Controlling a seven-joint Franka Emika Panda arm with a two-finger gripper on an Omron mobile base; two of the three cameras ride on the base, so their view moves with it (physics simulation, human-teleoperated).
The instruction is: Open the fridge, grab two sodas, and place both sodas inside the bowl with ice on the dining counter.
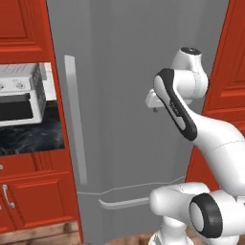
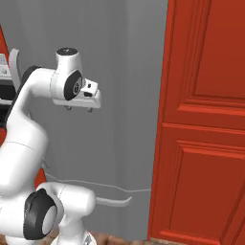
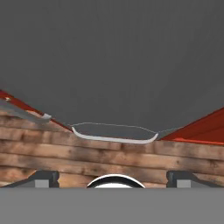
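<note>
The fridge (image 1: 139, 95) stands closed directly ahead of the arm, between red cabinets (image 2: 206, 119). Its door is likely heavy, rigid and smooth, so grasp the vertical bar handle (image 1: 76, 119) at mid-height. The gripper (image 3: 112, 178) points downward with fingers (image 3: 43, 177) spread wide, holding nothing

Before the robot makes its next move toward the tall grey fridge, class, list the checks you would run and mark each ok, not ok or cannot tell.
1. Tall grey metal fridge faces the robot: ok.
2. Fridge door open: not ok; it is shut, and no shelves show.
3. Long vertical bar handle free of obstruction: ok.
4. Two-finger gripper open enough for the handle: ok; its fingertips stand wide apart in the hand view, holding nothing.
5. Gripper aligned with the handle: not ok; it points down at the wooden floor and the lower drawer handle.
6. Sodas located: cannot tell while the door is shut.
</note>
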